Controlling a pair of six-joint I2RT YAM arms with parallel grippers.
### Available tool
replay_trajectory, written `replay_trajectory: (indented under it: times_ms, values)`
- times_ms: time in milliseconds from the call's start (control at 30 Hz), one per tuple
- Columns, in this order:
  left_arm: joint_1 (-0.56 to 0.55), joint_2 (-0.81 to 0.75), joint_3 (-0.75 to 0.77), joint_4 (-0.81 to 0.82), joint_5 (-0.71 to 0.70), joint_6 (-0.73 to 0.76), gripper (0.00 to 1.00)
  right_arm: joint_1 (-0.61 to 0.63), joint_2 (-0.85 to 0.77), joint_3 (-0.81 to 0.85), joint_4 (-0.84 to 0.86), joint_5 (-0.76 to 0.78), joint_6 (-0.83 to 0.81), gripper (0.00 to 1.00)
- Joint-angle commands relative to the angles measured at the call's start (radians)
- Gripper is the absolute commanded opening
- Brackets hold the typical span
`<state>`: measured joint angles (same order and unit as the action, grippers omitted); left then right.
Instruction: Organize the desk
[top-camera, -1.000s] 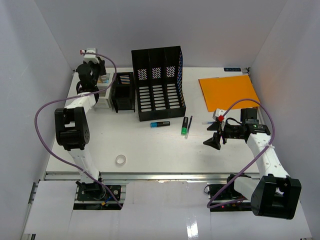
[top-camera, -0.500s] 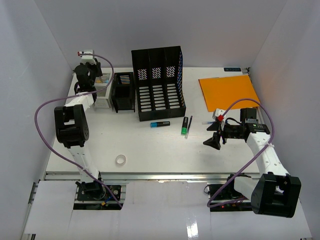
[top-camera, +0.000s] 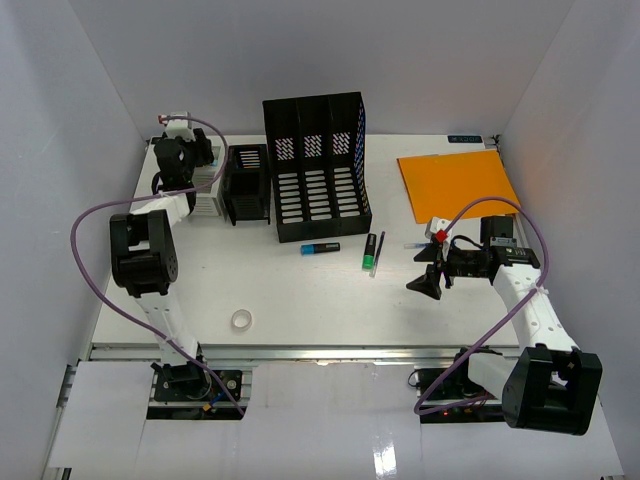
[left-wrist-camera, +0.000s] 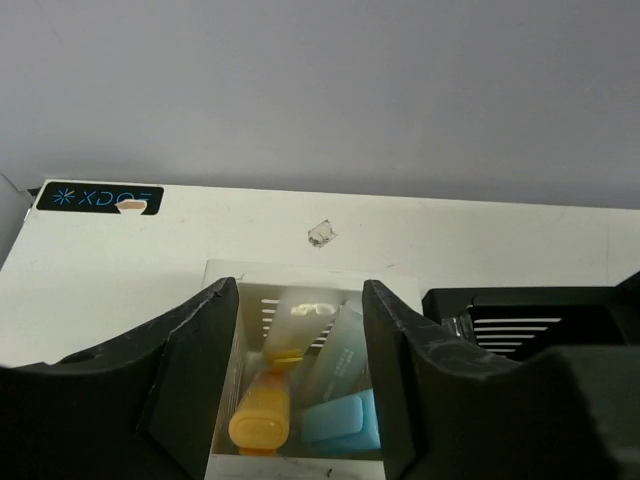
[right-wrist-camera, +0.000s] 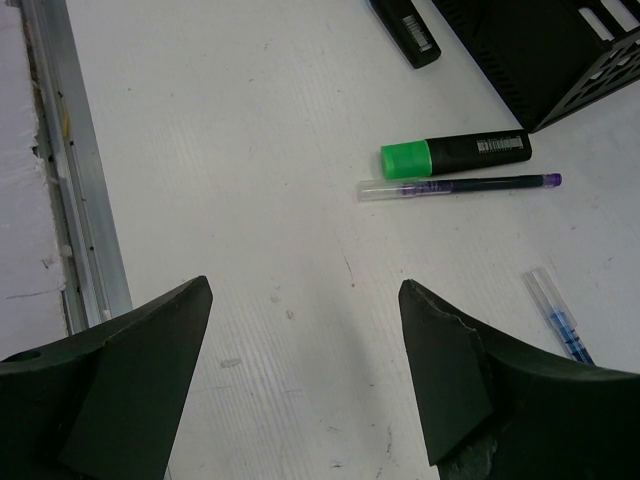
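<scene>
My left gripper (left-wrist-camera: 300, 290) hangs with jaws parted and empty above the white bin (left-wrist-camera: 290, 272) at the far left of the desk (top-camera: 300, 300), where small items are stored. My right gripper (right-wrist-camera: 303, 283) stands wide and empty near the green highlighter (right-wrist-camera: 455, 153), which is probably the next pick.

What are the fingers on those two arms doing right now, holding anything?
Left fingers: open, holding nothing, above the white box.
Right fingers: open, holding nothing.

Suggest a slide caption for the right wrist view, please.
Open right gripper hovers above the desk, facing a green-capped highlighter beside a purple pen.
</scene>
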<state>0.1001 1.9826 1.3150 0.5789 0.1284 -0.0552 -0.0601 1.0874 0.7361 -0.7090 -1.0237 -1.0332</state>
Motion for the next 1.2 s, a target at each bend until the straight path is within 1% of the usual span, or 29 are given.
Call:
replay_trajectory:
  times_ms: [0,33,133,200,367,400,467,533,600,667,733,767,833,867,900,933,967,1000,1033,1100,1167]
  values:
    - [-0.002,-0.136,-0.016,-0.051,0.004,-0.049,0.8,-0.02,-0.009,0.005,-0.017,-0.019,-0.011,0.82]
    - [-0.002,-0.151,-0.019,-0.057,0.004,-0.052,0.81,-0.021,-0.01,0.005,-0.017,-0.021,-0.011,0.82]
    - [-0.002,-0.245,-0.028,-0.103,0.005,-0.077,0.94,-0.03,-0.012,0.003,-0.017,-0.024,-0.011,0.82]
    - [-0.001,-0.293,-0.037,-0.142,0.016,-0.103,0.94,-0.035,-0.012,0.002,-0.018,-0.024,-0.011,0.82]
    - [0.0,-0.481,-0.109,-0.277,0.079,-0.269,0.94,-0.039,0.002,0.003,-0.003,-0.018,0.013,0.82]
    - [0.0,-0.51,-0.121,-0.31,0.097,-0.298,0.94,-0.04,0.005,0.003,0.006,-0.015,0.029,0.82]
    - [-0.001,-0.597,-0.18,-0.385,0.144,-0.371,0.94,-0.04,0.01,-0.005,0.067,0.013,0.121,0.82]
    - [0.001,-0.681,-0.233,-0.449,0.227,-0.434,0.94,-0.04,0.001,-0.01,0.124,0.06,0.186,0.81]
    - [0.003,-0.79,-0.31,-0.48,0.294,-0.495,0.94,-0.036,-0.011,-0.019,0.215,0.12,0.297,0.81]
    - [0.004,-0.893,-0.408,-0.491,0.426,-0.537,0.94,-0.029,-0.033,-0.029,0.297,0.244,0.399,0.8]
    - [0.003,-0.989,-0.529,-0.51,0.497,-0.553,0.94,-0.02,-0.037,-0.029,0.365,0.359,0.515,0.78]
    - [0.003,-1.049,-0.555,-0.526,0.538,-0.558,0.94,-0.015,-0.031,-0.016,0.38,0.41,0.522,0.78]
    - [0.001,-1.139,-0.627,-0.584,0.572,-0.551,0.94,-0.011,-0.014,0.016,0.369,0.447,0.514,0.78]
    - [0.001,-1.168,-0.648,-0.609,0.592,-0.548,0.94,-0.009,0.0,0.032,0.355,0.458,0.495,0.79]
    - [0.001,-1.194,-0.672,-0.631,0.613,-0.547,0.94,-0.009,0.019,0.056,0.315,0.438,0.394,0.83]
    - [0.001,-1.219,-0.695,-0.652,0.633,-0.546,0.94,-0.009,0.041,0.084,0.262,0.405,0.26,0.89]
    - [0.001,-1.237,-0.699,-0.679,0.654,-0.545,0.94,-0.009,0.076,0.122,0.152,0.344,0.165,0.93]
    - [0.001,-1.25,-0.705,-0.698,0.67,-0.547,0.94,-0.009,0.111,0.153,0.048,0.301,-0.017,0.95]
    - [0.001,-1.262,-0.714,-0.712,0.683,-0.55,0.94,-0.009,0.146,0.18,-0.052,0.268,-0.249,0.96]
    - [0.001,-1.288,-0.725,-0.746,0.69,-0.559,0.94,-0.009,0.239,0.23,-0.201,0.263,-0.407,0.95]
    - [0.001,-1.318,-0.735,-0.782,0.685,-0.58,0.94,-0.009,0.337,0.278,-0.263,0.308,-0.584,0.91]
